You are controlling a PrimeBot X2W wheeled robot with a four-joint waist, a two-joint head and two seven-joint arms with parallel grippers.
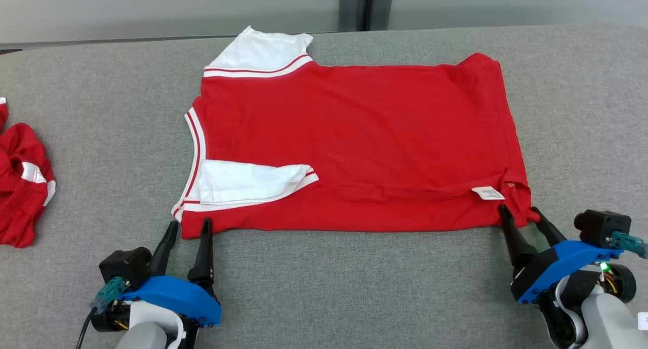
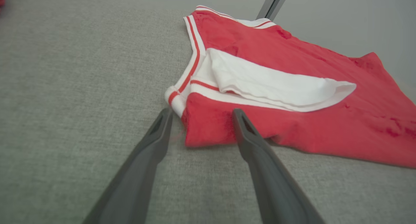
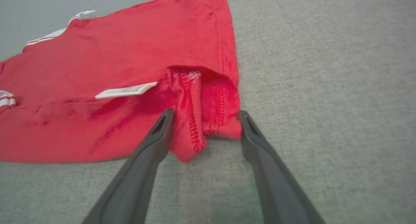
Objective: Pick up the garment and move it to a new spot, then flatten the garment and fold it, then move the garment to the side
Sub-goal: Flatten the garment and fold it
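Observation:
The garment [image 1: 354,136] is a red shirt with white, red-striped sleeves, folded once and lying flat in the middle of the grey table. One white sleeve [image 1: 248,182] lies on top near its front left. My left gripper [image 1: 191,225] stands open at the garment's front left corner [image 2: 201,133], its fingers apart on either side of that corner. My right gripper [image 1: 519,212] is open at the front right corner [image 3: 204,126], where the hem bunches between the spread fingers. A white label [image 3: 125,90] sticks out near there.
A second red garment [image 1: 20,187] lies crumpled at the table's left edge. The grey fabric table top [image 1: 354,288] stretches bare in front of the shirt and to its right. A pale wall runs behind the table's far edge.

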